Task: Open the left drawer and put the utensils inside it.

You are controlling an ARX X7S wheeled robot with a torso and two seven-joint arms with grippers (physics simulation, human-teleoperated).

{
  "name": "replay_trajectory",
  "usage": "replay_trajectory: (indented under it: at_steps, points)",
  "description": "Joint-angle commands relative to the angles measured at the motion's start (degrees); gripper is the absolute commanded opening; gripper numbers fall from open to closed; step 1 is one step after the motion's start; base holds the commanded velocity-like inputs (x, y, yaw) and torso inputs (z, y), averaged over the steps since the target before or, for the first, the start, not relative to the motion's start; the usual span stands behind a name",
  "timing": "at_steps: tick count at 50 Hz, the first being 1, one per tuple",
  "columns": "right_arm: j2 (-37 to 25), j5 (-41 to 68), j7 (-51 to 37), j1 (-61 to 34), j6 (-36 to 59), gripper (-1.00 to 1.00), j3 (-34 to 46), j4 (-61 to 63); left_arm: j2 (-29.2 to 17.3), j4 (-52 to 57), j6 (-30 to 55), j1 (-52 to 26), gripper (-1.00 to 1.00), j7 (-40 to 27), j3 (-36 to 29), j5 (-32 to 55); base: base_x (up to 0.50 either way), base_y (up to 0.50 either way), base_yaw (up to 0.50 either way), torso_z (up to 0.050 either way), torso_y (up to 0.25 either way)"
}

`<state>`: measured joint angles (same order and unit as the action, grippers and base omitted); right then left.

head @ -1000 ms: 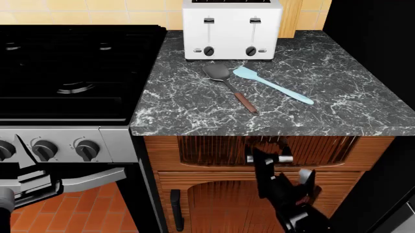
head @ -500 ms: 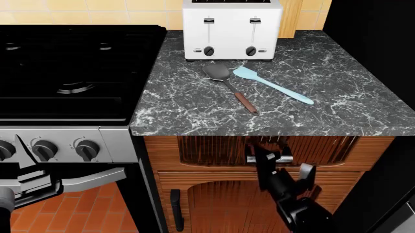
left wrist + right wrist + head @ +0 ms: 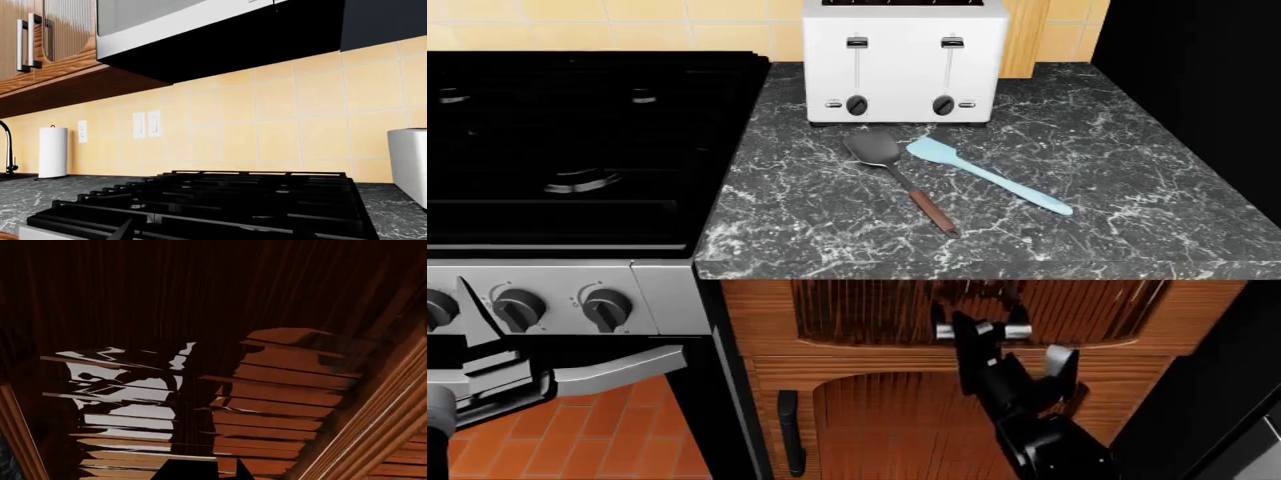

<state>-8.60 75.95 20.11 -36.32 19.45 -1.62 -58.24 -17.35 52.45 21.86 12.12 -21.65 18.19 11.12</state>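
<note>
The right pincer (image 3: 994, 330) is seen raised against the ribbed front of the left drawer (image 3: 841, 308), at its short silver handle (image 3: 1012, 329), just under the edge of the dark marble desk (image 3: 1148, 200). Whether the handle is gripped cannot be told, since the fingers are masked by the arm in the head view and only ribbed wood is shown in the right wrist view. The drawer is shown open a crack. On the desk, the two utensils are laid side by side in front of a white toaster (image 3: 904, 60): the grey spatula with the wooden handle (image 3: 901, 178) and the light-blue spatula (image 3: 985, 174), heads close together, handles spread apart. The left pincer is shown at the lower left of the head view; a black stove (image 3: 220, 205) and yellow wall tiles (image 3: 280, 120) are framed by its wrist camera.
</note>
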Motion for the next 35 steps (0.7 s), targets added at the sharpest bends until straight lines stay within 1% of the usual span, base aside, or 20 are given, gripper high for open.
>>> replay_trajectory:
  at_steps: [1, 8, 19, 23, 25, 27, 29, 35]
  points:
    - [-1.0, 1.4, -3.4, 5.8, 0.7, -1.00, -1.5, 12.6, -0.2, 0.0, -0.1, 0.1, 1.00, -0.2, -0.1, 0.2, 0.00, 0.00, 0.00, 0.000, 0.010]
    - [-2.2, 3.8, -7.7, 14.7, 2.0, -1.00, -2.9, 27.1, -0.3, 0.1, -0.2, 0.1, 1.00, -0.4, -0.2, 0.3, 0.00, 0.00, 0.00, 0.000, 0.002]
    - [-3.8, 4.1, -7.5, 23.7, 0.5, -1.00, -4.3, 38.7, -0.5, 0.0, -0.2, 0.0, 1.00, -0.7, -0.8, 0.2, 0.00, 0.00, 0.00, 0.000, 0.003]
    - [-3.5, 2.2, -6.4, 27.9, -2.8, -1.00, -5.0, 44.6, -0.6, 0.1, -0.1, 0.1, 1.00, -0.8, -0.8, 0.2, 0.00, 0.00, 0.00, 0.000, 0.003]
    - [-3.5, 1.5, -7.3, 29.9, -4.1, -1.00, -5.6, 47.8, -0.6, 0.1, -0.2, 0.2, 1.00, -0.8, -0.7, 0.3, 0.00, 0.00, 0.00, 0.008, 0.000]
    - [-3.0, -1.9, -9.7, 32.1, -7.2, -1.00, -5.8, 51.4, -0.7, 0.1, -0.1, 0.2, 1.00, -0.9, -0.8, 0.2, 0.00, 0.00, 0.00, 0.000, 0.006]
    - [-3.1, -2.1, -10.6, 34.0, -7.7, -1.00, -6.1, 53.7, -0.7, 0.1, -0.1, 0.1, 1.00, -1.0, -1.0, 0.1, 0.00, 0.00, 0.00, 0.000, 0.005]
    - [-1.6, -4.3, -11.3, 38.2, -11.7, -1.00, -7.5, 55.4, -0.9, 0.2, 0.0, 0.2, 1.00, -1.1, -1.2, 0.0, 0.00, 0.00, -0.01, 0.002, 0.005]
